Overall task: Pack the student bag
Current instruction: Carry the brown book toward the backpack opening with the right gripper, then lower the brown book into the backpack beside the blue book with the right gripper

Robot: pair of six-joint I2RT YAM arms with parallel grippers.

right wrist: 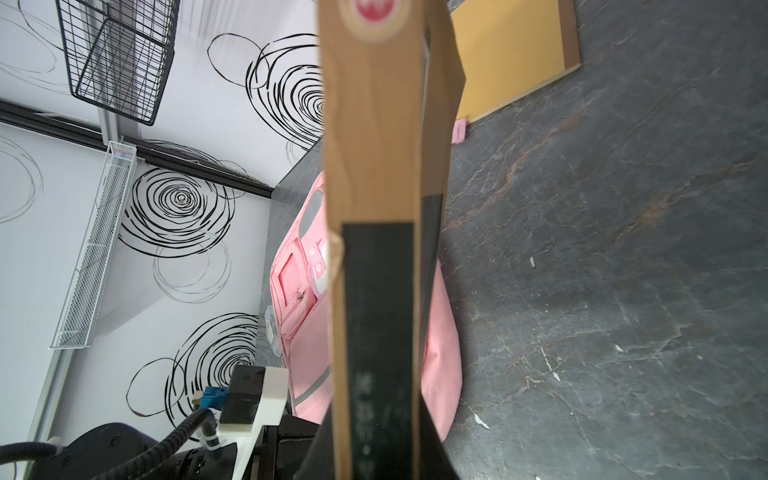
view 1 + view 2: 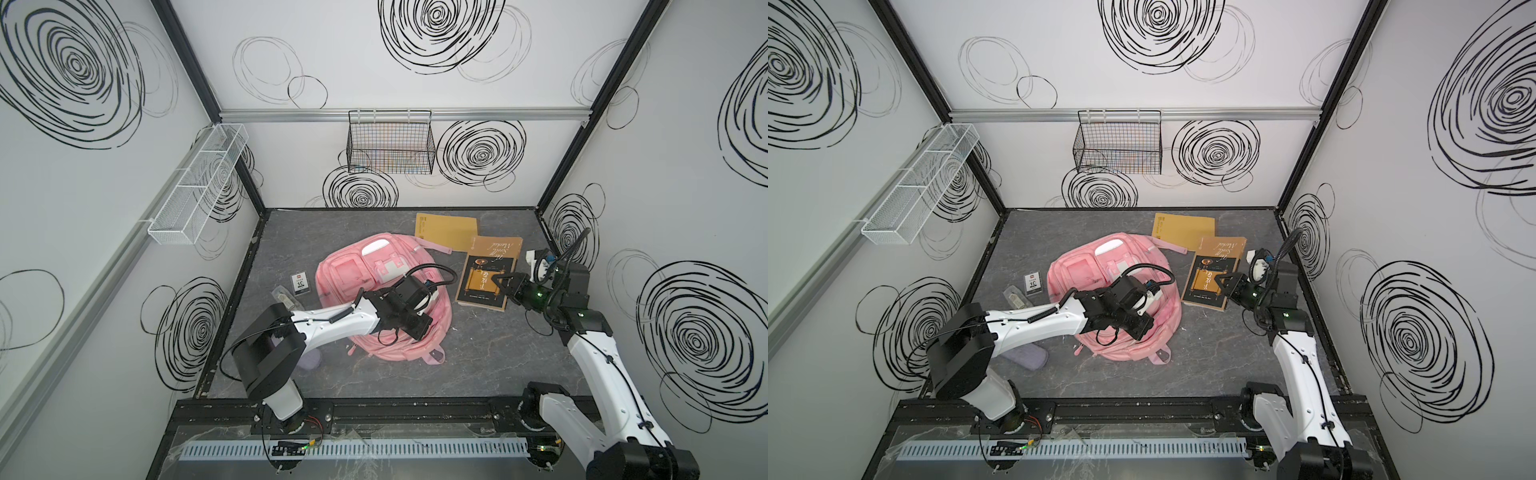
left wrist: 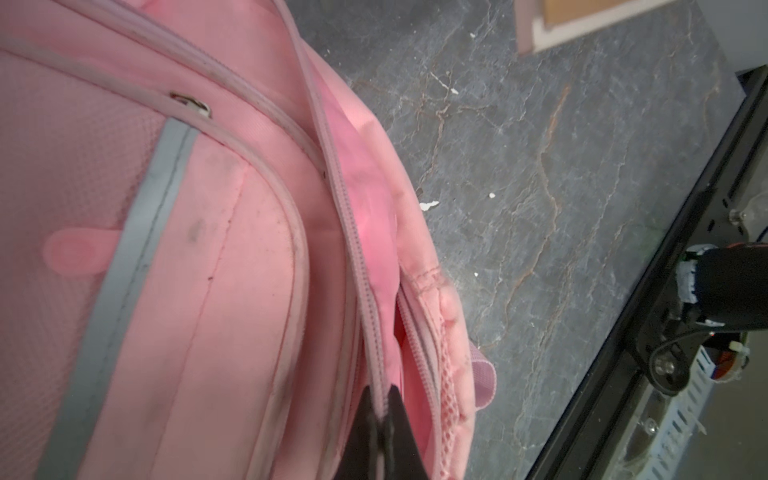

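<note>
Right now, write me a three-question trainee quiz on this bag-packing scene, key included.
1. True or false: the left gripper is shut on the zipper edge of the student bag.
2. What is the right gripper shut on? A) the brown-and-black book B) a water bottle C) a pair of scissors
3. Fill in: the black wire basket hangs on the ___ wall.

Key: 1 true; 2 A; 3 back.
</note>
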